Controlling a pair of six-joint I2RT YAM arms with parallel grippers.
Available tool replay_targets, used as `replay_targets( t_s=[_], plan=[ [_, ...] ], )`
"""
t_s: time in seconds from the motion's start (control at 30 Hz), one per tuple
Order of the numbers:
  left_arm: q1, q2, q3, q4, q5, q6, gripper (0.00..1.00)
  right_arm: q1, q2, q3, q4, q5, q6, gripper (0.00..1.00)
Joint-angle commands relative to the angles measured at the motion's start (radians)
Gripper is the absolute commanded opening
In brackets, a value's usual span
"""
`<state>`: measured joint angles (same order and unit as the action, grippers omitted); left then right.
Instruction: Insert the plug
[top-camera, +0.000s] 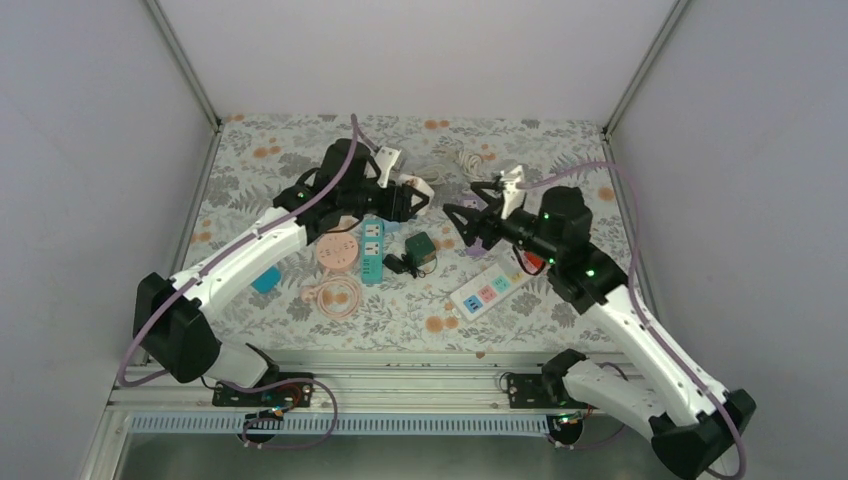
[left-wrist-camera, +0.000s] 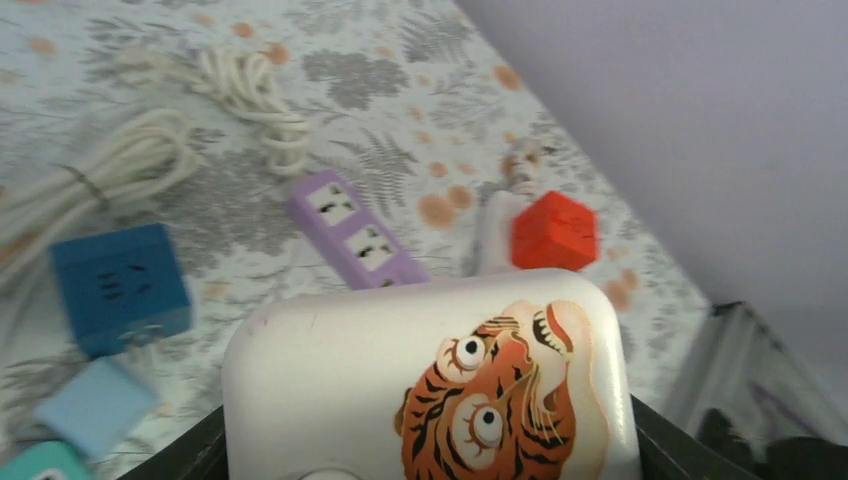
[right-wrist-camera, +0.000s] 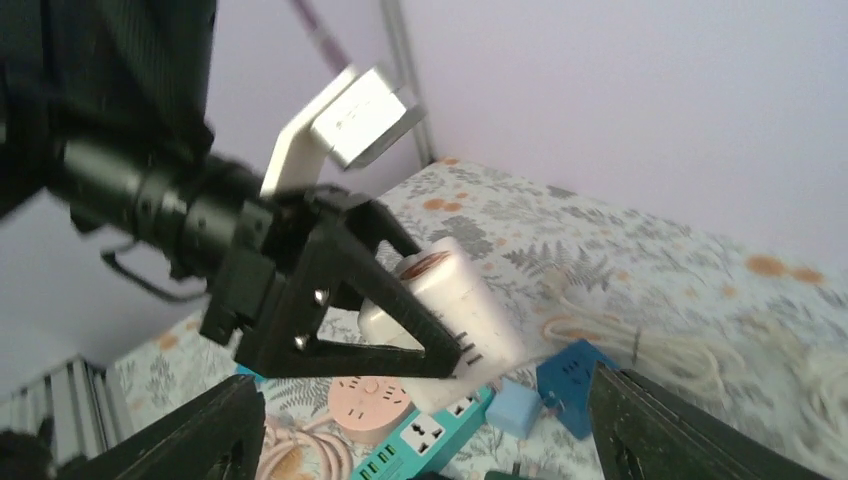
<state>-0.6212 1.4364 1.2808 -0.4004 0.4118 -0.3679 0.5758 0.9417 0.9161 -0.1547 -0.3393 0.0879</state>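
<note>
My left gripper (top-camera: 412, 200) is shut on a white socket block with a tiger picture (left-wrist-camera: 430, 380) and holds it above the table; its black jaws show at both lower corners of the left wrist view. The block also shows in the right wrist view (right-wrist-camera: 450, 310), clamped by the left gripper's black fingers (right-wrist-camera: 400, 320). My right gripper (top-camera: 466, 216) is open and empty, facing the block from the right; its fingers (right-wrist-camera: 200, 440) stand wide apart. A dark green adapter (top-camera: 419, 248) with a black plug (top-camera: 397, 265) lies on the table below the block.
On the flowered cloth lie a teal strip (top-camera: 372, 250), a pink round socket (top-camera: 338, 252) with coiled cable, a white strip (top-camera: 492, 290), a purple strip (left-wrist-camera: 355, 235), an orange cube (left-wrist-camera: 555, 230), blue cubes (left-wrist-camera: 120, 285) and white cables (left-wrist-camera: 250, 95). Walls enclose three sides.
</note>
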Motion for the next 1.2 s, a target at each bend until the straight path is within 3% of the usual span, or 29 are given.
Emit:
replay_targets(
  t_s=[0.0,0.33,0.53,1.0,1.17],
  plan=[
    [-0.034,-0.012,-0.052,0.105,-0.201,0.135,0.47,0.006,-0.076,0.086,-0.255,0.216,0.292,0.84],
    [-0.267,0.07,-0.126,0.176,-0.412,0.169,0.47,0.004,-0.281,0.006,-0.438,0.643,0.496,0.92],
    [-0.39,0.241,-0.007,0.118,-0.474,0.193,0.47,0.004,-0.363,-0.026,-0.49,0.822,0.524,0.97],
    [-0.521,0.465,0.145,0.074,-0.476,0.102,0.46,0.002,-0.468,-0.08,-0.511,0.882,0.546,0.98],
    [-0.523,0.505,0.162,0.069,-0.427,0.107,0.46,0.003,-0.454,-0.053,-0.579,0.992,0.578,0.97]
  ],
)
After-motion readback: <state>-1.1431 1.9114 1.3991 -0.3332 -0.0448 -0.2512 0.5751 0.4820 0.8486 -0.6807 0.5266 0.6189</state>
